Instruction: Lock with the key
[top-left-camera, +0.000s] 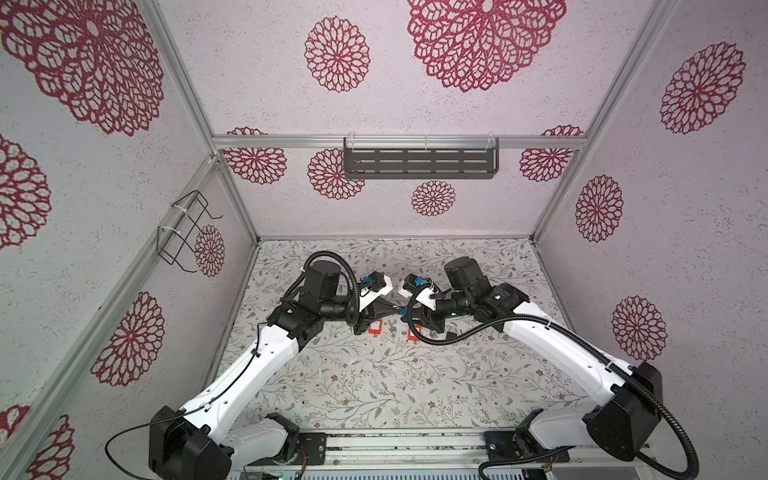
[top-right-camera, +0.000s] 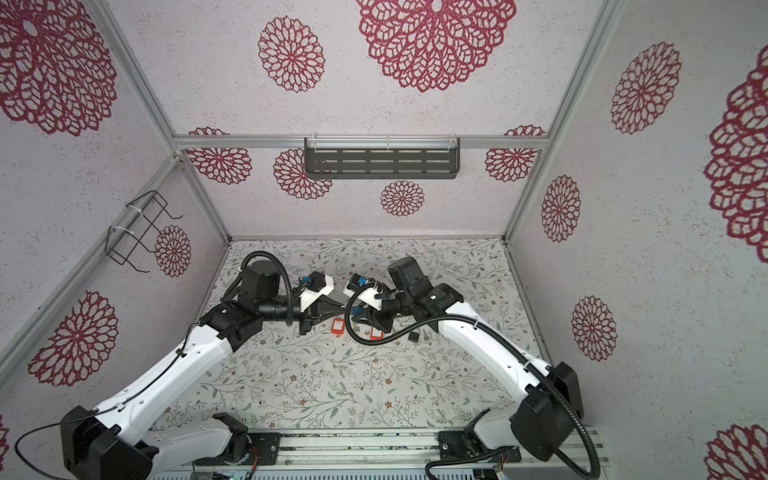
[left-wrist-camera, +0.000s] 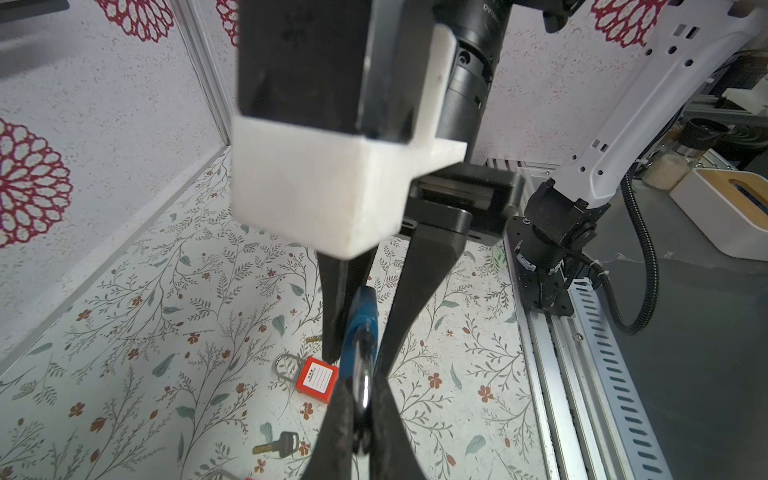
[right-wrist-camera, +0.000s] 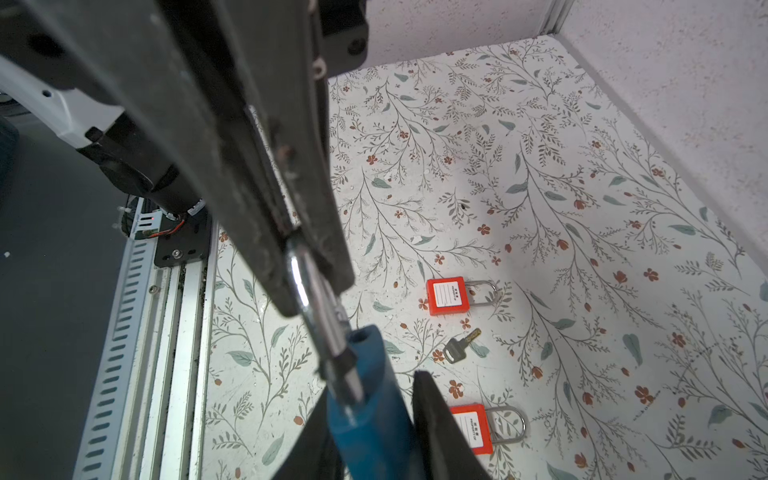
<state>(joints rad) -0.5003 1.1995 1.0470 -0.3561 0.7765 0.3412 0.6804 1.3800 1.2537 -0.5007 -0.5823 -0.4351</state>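
A blue padlock (right-wrist-camera: 370, 399) hangs above the table between my two grippers. My left gripper (left-wrist-camera: 362, 384) is shut on its silver shackle (left-wrist-camera: 364, 392), seen too in the right wrist view on the shackle (right-wrist-camera: 300, 270). My right gripper (right-wrist-camera: 372, 388) is part open around the padlock's blue body (left-wrist-camera: 362, 316), a finger on each side. In both top views the grippers meet at mid-table, the left gripper (top-left-camera: 390, 309) and the right gripper (top-left-camera: 406, 318). A key (right-wrist-camera: 459, 347) with a dark head lies flat on the table, apart from both grippers; it also shows in the left wrist view (left-wrist-camera: 279, 444).
Two red padlocks (right-wrist-camera: 446, 295) (right-wrist-camera: 471, 428) lie on the floral table below the grippers, also seen from above (top-left-camera: 375, 328) (top-left-camera: 414, 332). A small dark object (top-left-camera: 451, 332) sits under the right arm. A grey shelf (top-left-camera: 419, 160) hangs on the back wall, a wire rack (top-left-camera: 183, 232) on the left wall.
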